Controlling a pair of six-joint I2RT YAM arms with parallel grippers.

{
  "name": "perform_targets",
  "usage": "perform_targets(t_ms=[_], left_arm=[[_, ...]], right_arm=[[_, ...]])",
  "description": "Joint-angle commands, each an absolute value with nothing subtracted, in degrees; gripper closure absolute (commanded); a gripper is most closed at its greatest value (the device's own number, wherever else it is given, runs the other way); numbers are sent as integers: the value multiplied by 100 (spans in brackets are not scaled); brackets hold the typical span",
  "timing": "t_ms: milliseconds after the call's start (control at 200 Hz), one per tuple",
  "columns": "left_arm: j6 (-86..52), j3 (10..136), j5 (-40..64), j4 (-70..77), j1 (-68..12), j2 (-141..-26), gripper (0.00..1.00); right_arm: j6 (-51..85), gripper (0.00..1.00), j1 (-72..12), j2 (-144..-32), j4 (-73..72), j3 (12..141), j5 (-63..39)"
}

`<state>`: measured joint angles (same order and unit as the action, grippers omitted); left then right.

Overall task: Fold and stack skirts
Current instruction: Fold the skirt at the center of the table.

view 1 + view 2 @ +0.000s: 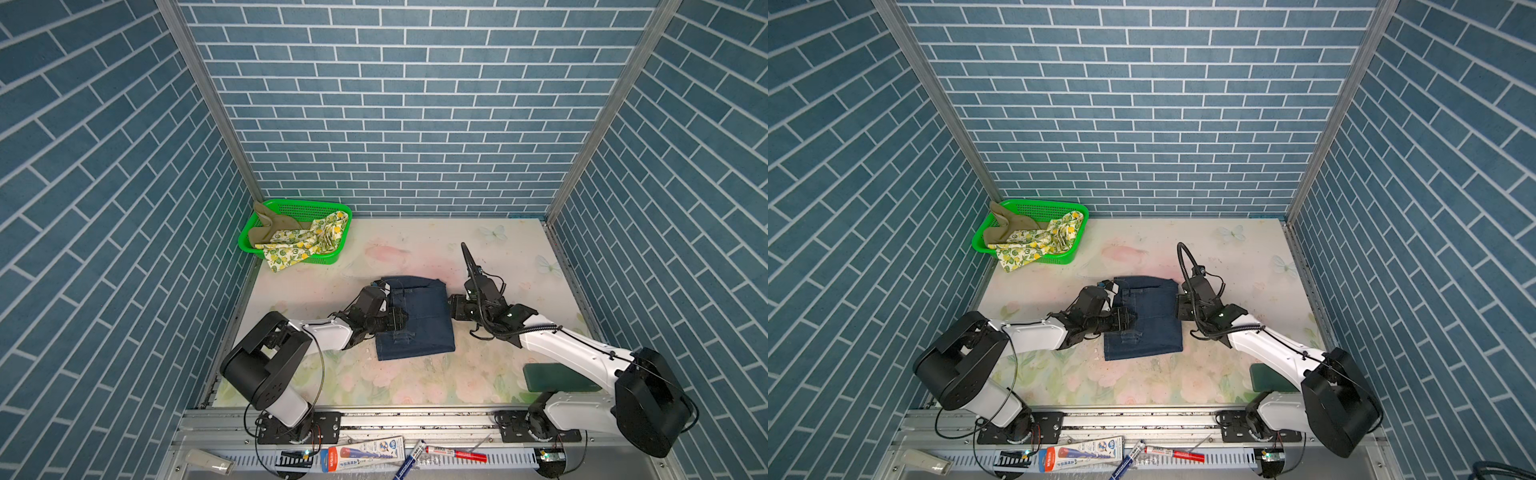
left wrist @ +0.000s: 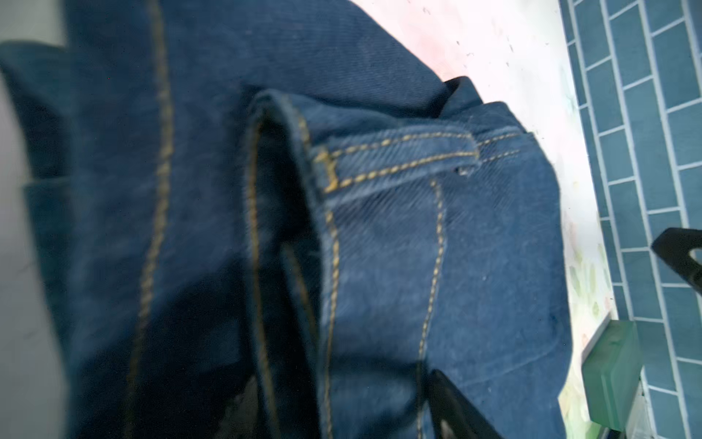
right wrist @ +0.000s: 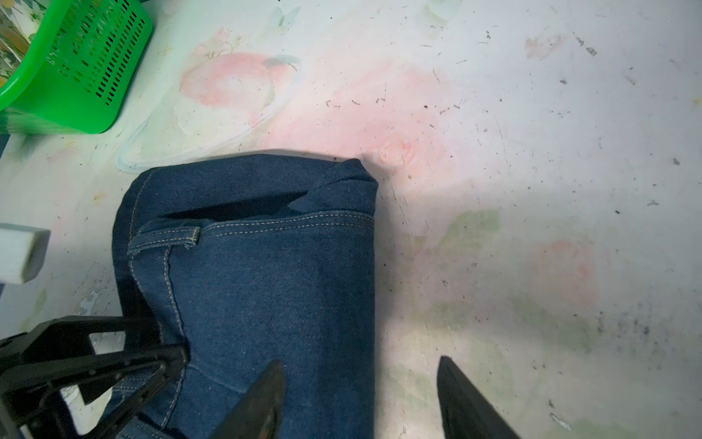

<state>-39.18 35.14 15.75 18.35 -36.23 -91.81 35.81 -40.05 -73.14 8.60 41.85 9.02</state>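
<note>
Lying folded on counter [image 1: 415,249]: denim skirt [image 1: 432,328]; right hand [image 3: 361,363] gaping at its edge; left hand [image 1: 401,320] atop, opening unclear.

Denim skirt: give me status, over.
Both open: left pincer over denim skirt, left edge; right pincer at its right edge. Skirt folded, mid-table. In green basket: lemon skirt, khaki skirt. Nothing in the way.

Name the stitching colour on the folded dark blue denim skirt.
Golden-orange stitching, clearest in the left wrist view.
</note>
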Motion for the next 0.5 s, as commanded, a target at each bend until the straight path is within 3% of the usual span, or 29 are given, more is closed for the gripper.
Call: perform_targets(t_ms=[0, 175, 285, 495], left_arm=[[-3935, 3595, 1829, 2287, -3555, -9446, 39], [-4042, 3576, 2007, 2617, -3482, -9564, 78], [-4014, 3676, 1980, 2474, -3476, -9379, 97], [-3889, 4183, 1960, 1863, -3476, -8825, 100]], right_arm=[[3744, 36, -3955, -7202, 844, 4032, 962], [3736, 36, -3935, -7284, 809, 4018, 940], [3736, 36, -3922, -7306, 784, 4008, 956], [3698, 36, -3894, -7282, 812, 3986, 1005]])
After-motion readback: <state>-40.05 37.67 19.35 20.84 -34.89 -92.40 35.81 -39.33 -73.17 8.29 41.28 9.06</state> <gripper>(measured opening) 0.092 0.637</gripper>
